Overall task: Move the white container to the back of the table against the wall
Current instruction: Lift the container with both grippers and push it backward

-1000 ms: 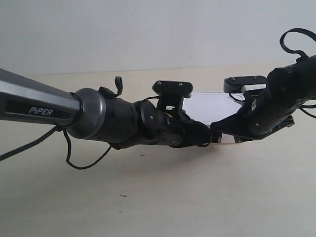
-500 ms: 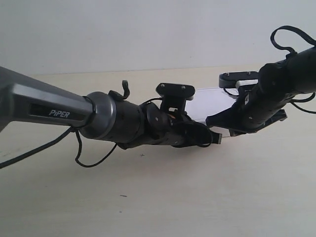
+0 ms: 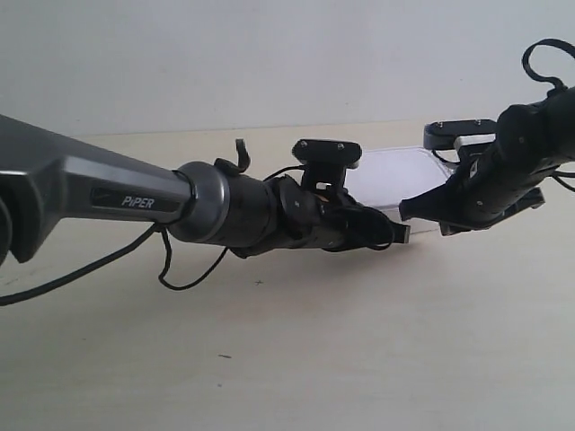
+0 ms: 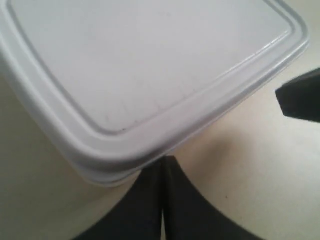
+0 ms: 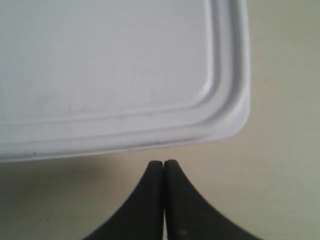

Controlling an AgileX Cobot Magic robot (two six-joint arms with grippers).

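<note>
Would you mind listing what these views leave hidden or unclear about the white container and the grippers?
- Exterior view: both arms cover the white container's near side, so gripper contact is hidden.
- Left wrist view: the frame cuts off most of the container; whether the shut left gripper touches its rim is unclear.
- Right wrist view: the frame edge crops the container beyond the shut right gripper.

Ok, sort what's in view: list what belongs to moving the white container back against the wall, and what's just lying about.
Part of the job:
- white container, lid on
- table
- wall
- left gripper, shut, tip at the container's corner
- right gripper, shut, near its long edge

Just lying about:
- a few dark specks on the table
</note>
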